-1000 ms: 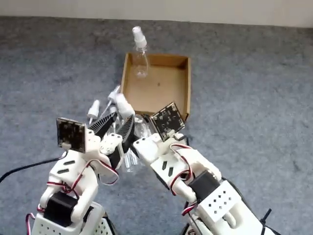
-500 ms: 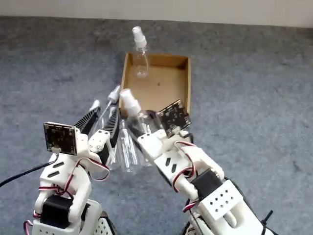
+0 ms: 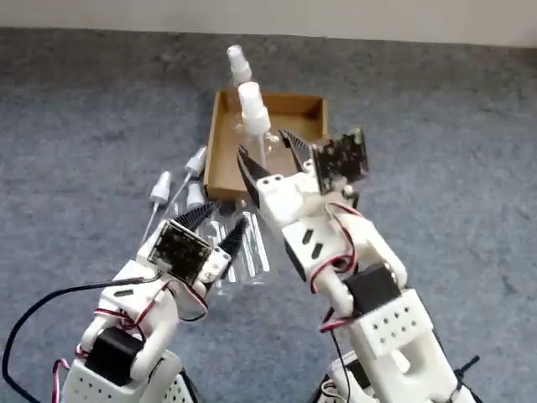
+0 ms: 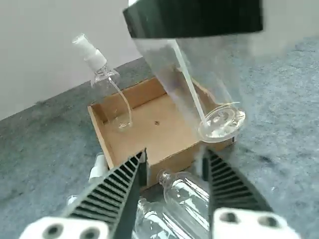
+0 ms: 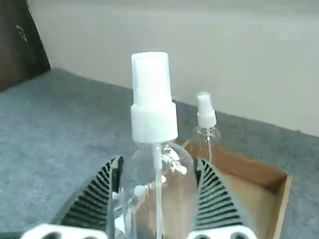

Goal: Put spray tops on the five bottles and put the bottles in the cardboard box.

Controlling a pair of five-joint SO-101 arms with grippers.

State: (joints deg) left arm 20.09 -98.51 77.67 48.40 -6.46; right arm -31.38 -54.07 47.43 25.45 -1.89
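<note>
My right gripper (image 3: pixel 264 144) is shut on a clear bottle (image 3: pixel 252 105) with a white spray top and holds it upright above the cardboard box (image 3: pixel 216 159). In the right wrist view the bottle (image 5: pixel 154 149) stands between the black fingers (image 5: pixel 94 199). Another capped bottle (image 3: pixel 238 67) stands in the box's far corner. My left gripper (image 3: pixel 222 220) is open and holds nothing. It hovers over uncapped bottles (image 3: pixel 250 252) lying on the carpet in front of the box. In the left wrist view those bottles (image 4: pixel 189 194) show between its fingers (image 4: pixel 119 189), with the held bottle (image 4: pixel 199 84) above.
Loose white spray tops (image 3: pixel 159 186) with dip tubes lie on the grey carpet left of the box. A pale wall runs along the far edge. Open carpet lies to the right of the box.
The right arm has lifted the capped bottle away from the left gripper and carried it out over the box. The left gripper let go, opened and drew back over the lying bottles.
</note>
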